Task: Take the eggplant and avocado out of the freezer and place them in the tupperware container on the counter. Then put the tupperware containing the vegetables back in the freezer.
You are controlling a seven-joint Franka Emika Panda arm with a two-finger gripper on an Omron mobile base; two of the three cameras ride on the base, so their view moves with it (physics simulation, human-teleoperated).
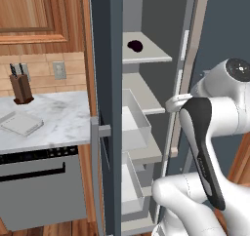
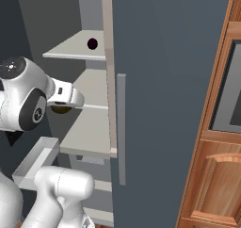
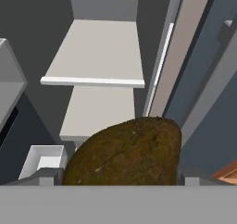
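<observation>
The olive-brown avocado (image 3: 124, 152) sits large between my gripper's (image 3: 118, 179) jaws, which are closed on its wide sides. From the right base view the avocado (image 2: 61, 109) hangs under the hand, in the air in front of the freezer's (image 1: 110, 84) middle shelf. The dark purple eggplant (image 1: 135, 46) lies on the upper shelf, and it also shows as a dark eggplant (image 2: 92, 44) in the right base view. The pale flat tupperware container (image 1: 22, 124) rests on the marble counter (image 1: 63, 113) to the left.
The open freezer door (image 2: 164, 104) stands on the left of the hand. Pale drawers (image 1: 134, 127) jut out below the shelves. A brown knife block (image 1: 20, 86) stands at the counter's back, and a grey dishwasher front (image 1: 39, 191) is beneath.
</observation>
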